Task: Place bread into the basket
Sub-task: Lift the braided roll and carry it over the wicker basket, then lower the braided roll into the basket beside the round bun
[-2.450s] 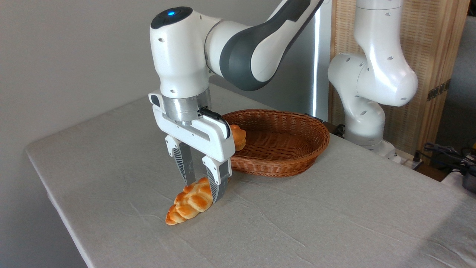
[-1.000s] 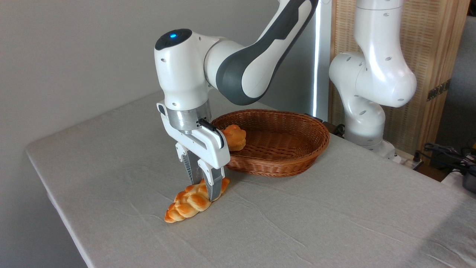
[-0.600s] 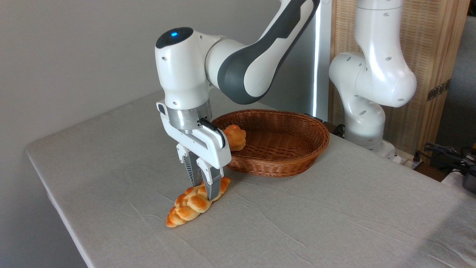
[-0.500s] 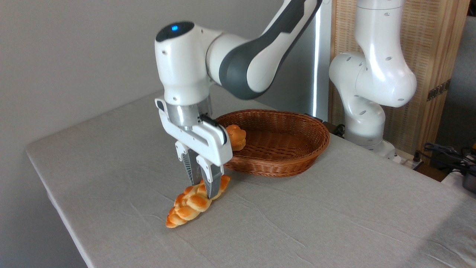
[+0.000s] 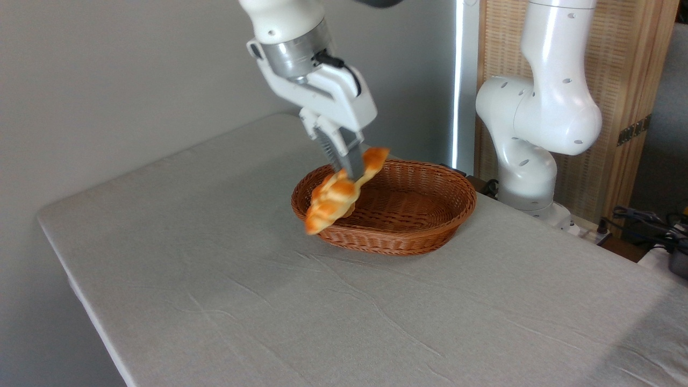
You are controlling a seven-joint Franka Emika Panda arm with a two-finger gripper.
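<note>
Gripping the long golden braided bread (image 5: 339, 192) tight, the white two-finger gripper (image 5: 346, 167) has lifted it off the grey table (image 5: 215, 279) to the brown woven basket (image 5: 430, 215), nearly ready to drop.

1 fixed view, high and oblique across the table (image 5: 226, 301)

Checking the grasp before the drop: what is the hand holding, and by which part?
The hand holds the bread, pinched past its middle toward the upper end; the loaf hangs tilted over the basket rim.
</note>
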